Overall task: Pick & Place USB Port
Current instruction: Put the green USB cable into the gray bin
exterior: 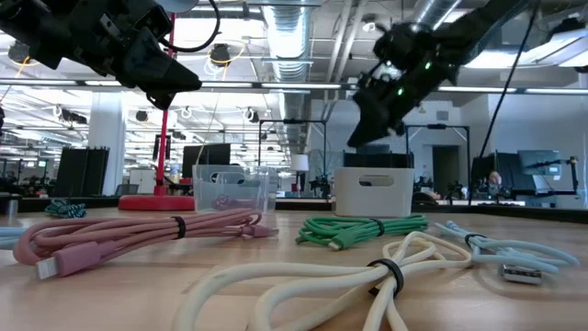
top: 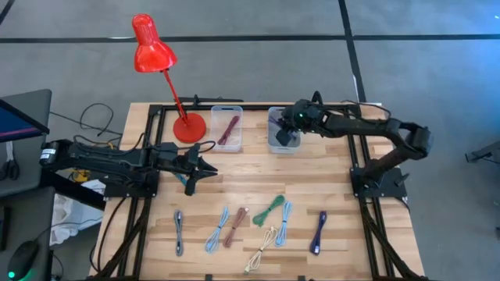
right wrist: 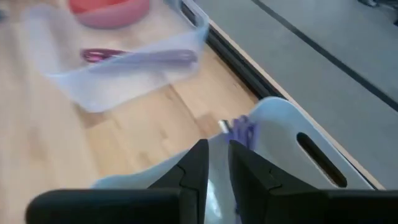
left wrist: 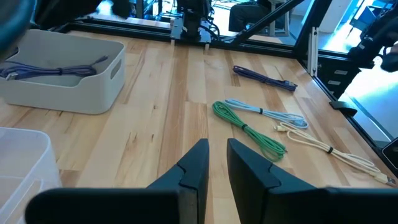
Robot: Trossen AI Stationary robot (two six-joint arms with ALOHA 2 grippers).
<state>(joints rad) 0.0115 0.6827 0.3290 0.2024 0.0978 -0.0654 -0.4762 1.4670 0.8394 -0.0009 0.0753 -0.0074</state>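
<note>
The wooden table [top: 328, 195] is carrying a red desk lamp [top: 152, 47], a clear bin [top: 227, 129] and a white bin [top: 280, 129] along its far edge. The right gripper [top: 291, 134] is hovering directly over the white bin, its fingers standing only a narrow gap apart and gripping nothing — a coiled purple USB cable [right wrist: 242, 129] is lying in the bin just beyond the fingertips. The left gripper [top: 195, 168] is waiting above the table's left side, fingers likewise nearly together and empty. Loose cables — among them a green cable [top: 268, 209] — are lying along the near edge.
</note>
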